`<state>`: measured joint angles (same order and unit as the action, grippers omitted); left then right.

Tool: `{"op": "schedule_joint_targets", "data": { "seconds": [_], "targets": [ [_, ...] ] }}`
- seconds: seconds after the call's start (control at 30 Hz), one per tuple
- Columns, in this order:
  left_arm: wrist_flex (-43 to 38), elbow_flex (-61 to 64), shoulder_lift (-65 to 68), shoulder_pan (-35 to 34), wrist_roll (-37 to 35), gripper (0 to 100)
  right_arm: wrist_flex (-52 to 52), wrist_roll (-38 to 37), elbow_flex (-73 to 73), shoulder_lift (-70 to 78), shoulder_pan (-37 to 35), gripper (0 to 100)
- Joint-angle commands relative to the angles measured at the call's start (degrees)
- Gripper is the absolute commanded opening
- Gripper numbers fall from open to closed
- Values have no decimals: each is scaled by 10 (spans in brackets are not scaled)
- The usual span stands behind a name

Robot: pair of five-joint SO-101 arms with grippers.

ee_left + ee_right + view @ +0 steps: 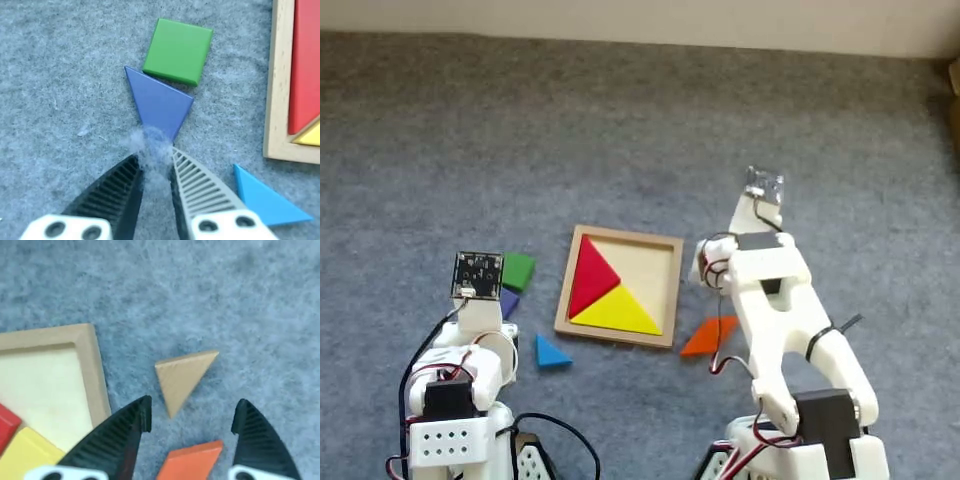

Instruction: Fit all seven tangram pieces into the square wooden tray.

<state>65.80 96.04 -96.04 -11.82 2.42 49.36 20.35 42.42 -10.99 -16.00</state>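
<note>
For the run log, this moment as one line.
tray: red triangle, yellow triangle in | left end effector: at dark-blue triangle tip | right end effector: open at wooden triangle

Grey felt carpet (620,120) meets a pale wall (620,15).

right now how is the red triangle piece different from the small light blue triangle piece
Size: the red triangle piece is larger than the small light blue triangle piece. Place: the red one sits inside the square wooden tray, edge to edge with the yellow triangle; the light blue one lies loose on the grey carpet outside it. Both are flat painted triangles.
</note>
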Motion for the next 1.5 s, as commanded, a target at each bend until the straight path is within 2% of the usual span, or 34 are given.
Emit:
{"op": "schedule_joint_targets", "data": {
  "seconds": [0.0, 0.13, 0.27, 0.5, 0.63, 1.47],
  "targets": [
    [-8, 15, -5, 6, 2, 77, -22, 41, -44, -27, -18, 259],
    [-8, 15, -5, 6, 2, 77, 26, 44, -117, 1, -17, 259],
    [-8, 15, -5, 6, 2, 77, 99, 86, -229, 92, -17, 259],
    [-8, 15, -5, 6, 2, 77, 193, 94, -364, 205, -17, 259],
    [-8, 15, -5, 6, 2, 77, 196, 121, -372, 225, -4, 259],
    [-8, 15, -5, 6, 2, 77, 193, 120, -371, 279, 30, 259]
  ]
}}
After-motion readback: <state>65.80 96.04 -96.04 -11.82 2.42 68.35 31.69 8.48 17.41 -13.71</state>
